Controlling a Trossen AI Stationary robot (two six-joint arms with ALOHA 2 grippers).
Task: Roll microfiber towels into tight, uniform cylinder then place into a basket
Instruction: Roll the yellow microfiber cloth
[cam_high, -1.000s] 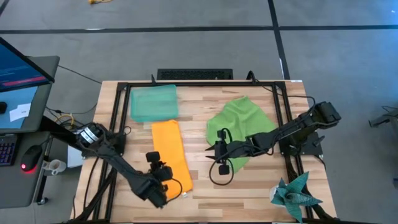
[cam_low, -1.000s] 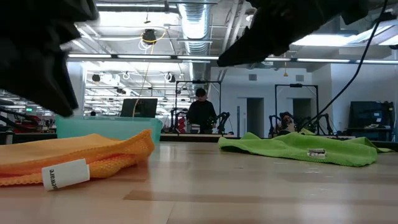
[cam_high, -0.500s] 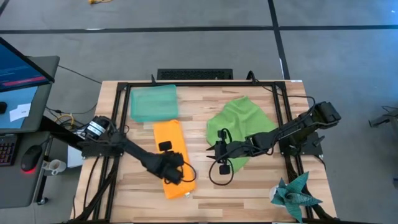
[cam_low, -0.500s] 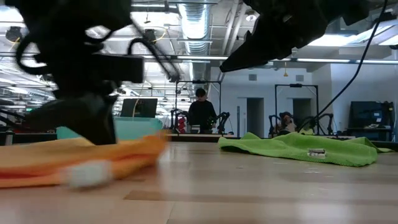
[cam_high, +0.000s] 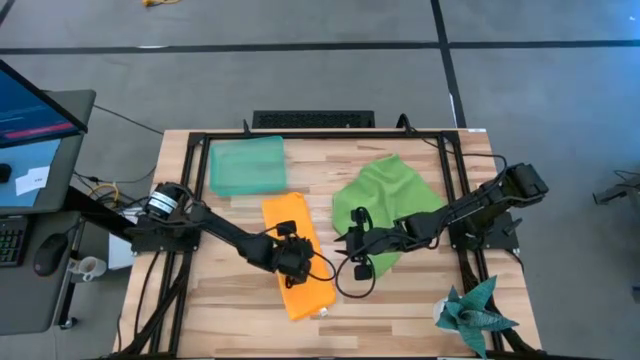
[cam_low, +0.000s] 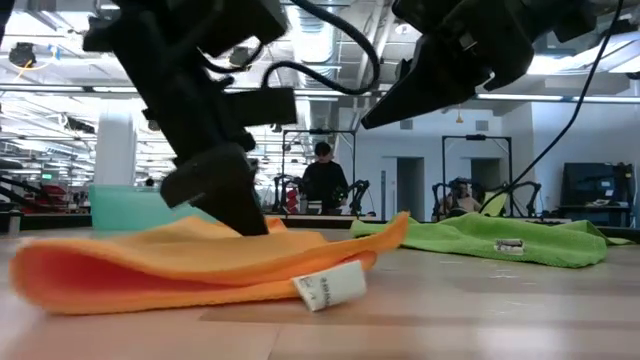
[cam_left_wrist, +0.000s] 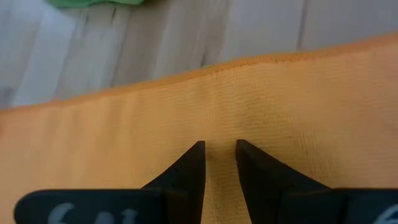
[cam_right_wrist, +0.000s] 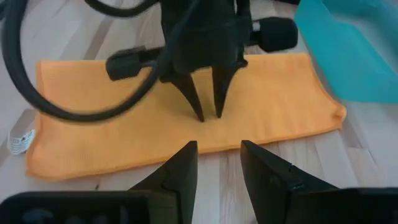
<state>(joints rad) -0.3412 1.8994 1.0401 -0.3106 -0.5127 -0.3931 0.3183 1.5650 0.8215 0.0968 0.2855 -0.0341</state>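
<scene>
Orange towel (cam_high: 299, 270) under downturned left end effector (cam_right_wrist: 209, 116)

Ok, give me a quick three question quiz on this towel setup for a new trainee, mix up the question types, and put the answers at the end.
1. True or false: the orange towel already lies inside the basket.
2. Which gripper presses its fingertips down on the orange towel? A) left gripper B) right gripper C) neither
3. Fill in: the green towel lies loose on the ____, not yet rolled.

Key:
1. False. It lies folded on the table, beside the basket.
2. A. The left gripper's narrowly parted fingers stand on the cloth; the right gripper hovers open just off the towel's edge.
3. table
</scene>
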